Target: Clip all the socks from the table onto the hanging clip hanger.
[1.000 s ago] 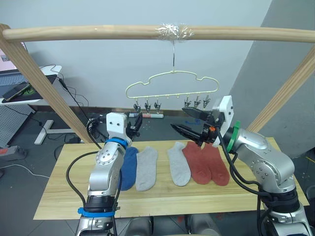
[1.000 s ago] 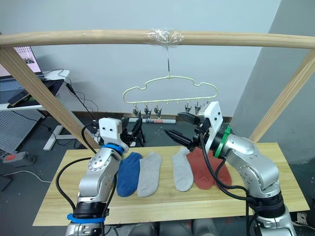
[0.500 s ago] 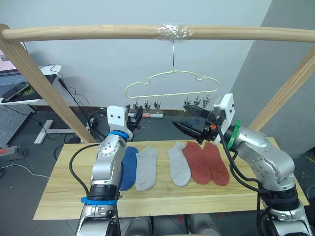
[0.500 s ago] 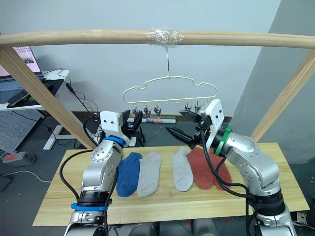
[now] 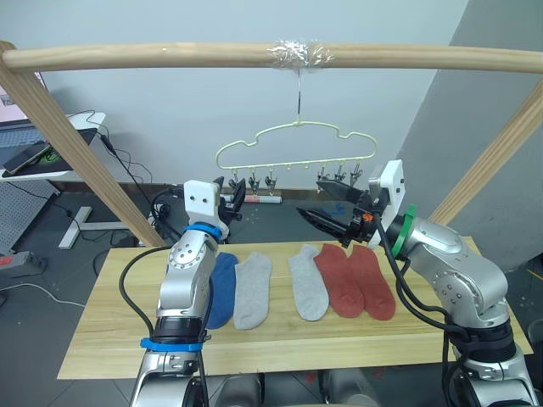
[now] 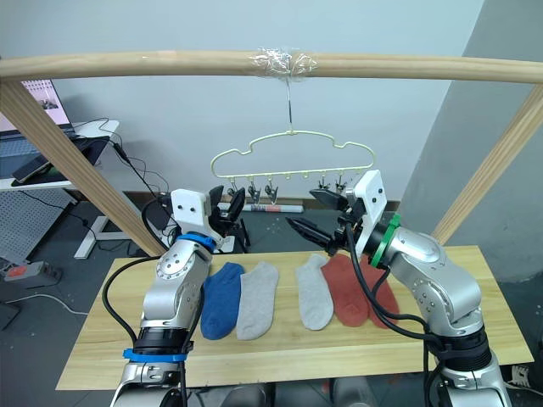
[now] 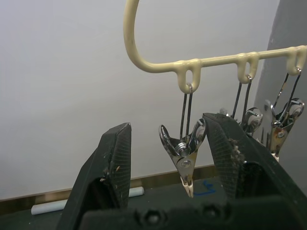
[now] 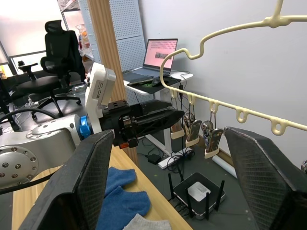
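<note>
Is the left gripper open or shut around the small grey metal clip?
Open. The left gripper has its black fingers apart on either side of the small grey metal clip, not pressing it.

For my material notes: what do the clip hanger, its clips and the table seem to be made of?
Clip hanger: thin wire, seemingly coated in smooth pale-yellow plastic. Clips: shiny metal with a coiled spring and pale cream tips. Table: light wood planks with visible grain, matte finish.

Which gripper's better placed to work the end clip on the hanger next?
Left. The left gripper is open with the end clip of the clip hanger between its fingers. The right gripper, open too, hangs empty below the other end's clips.
</note>
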